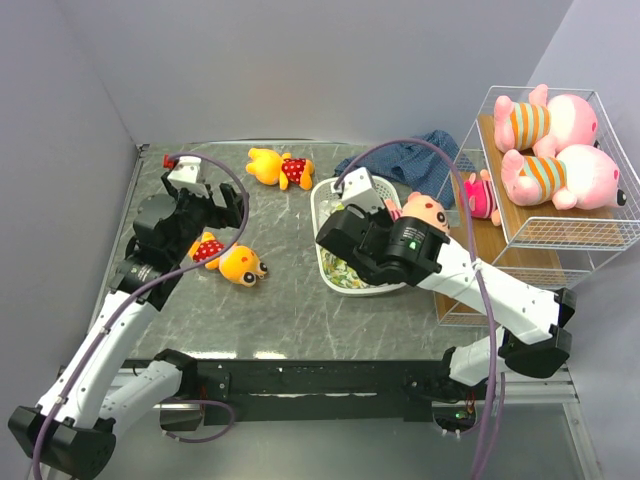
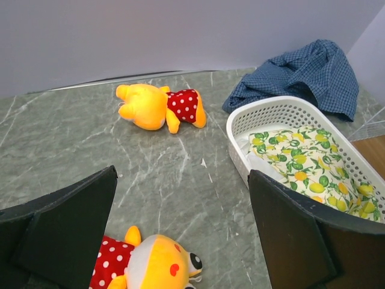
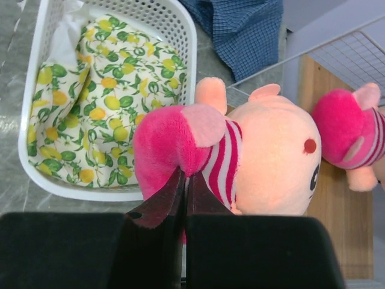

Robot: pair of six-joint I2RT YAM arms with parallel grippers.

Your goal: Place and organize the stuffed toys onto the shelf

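On the left, the left gripper [image 1: 218, 222] hangs with its fingers [image 2: 66, 229] spread wide, holding nothing, high above the table, near a yellow-orange bear [image 1: 230, 260] in a red dotted shirt that lies on the grey table [image 1: 290, 300]. In the left wrist view the bottom edge cuts off part of this bear. A second bear [image 1: 280, 167] lies farther back, well apart from the first. Right of centre stands the white basket [image 1: 325, 215] with the lemon-print cloth [image 3: 102, 102] inside and the blue fabric [image 1: 420, 155] behind it. The right gripper [image 3: 184, 180] has its fingers pressed together on the deep-pink plush of a pink-clad doll [image 3: 264, 156], beside the basket's right rim, near the shelf [image 1: 560, 235]. The fingertips sink into the plush, so which part of the doll they pinch is hard to make out. A second pink doll [image 1: 480, 195] lies on the shelf's lower plank, half cut off in the right wrist view. Two pink pigs [image 1: 548, 120] [image 1: 565, 175] lie side by side on the top tier.
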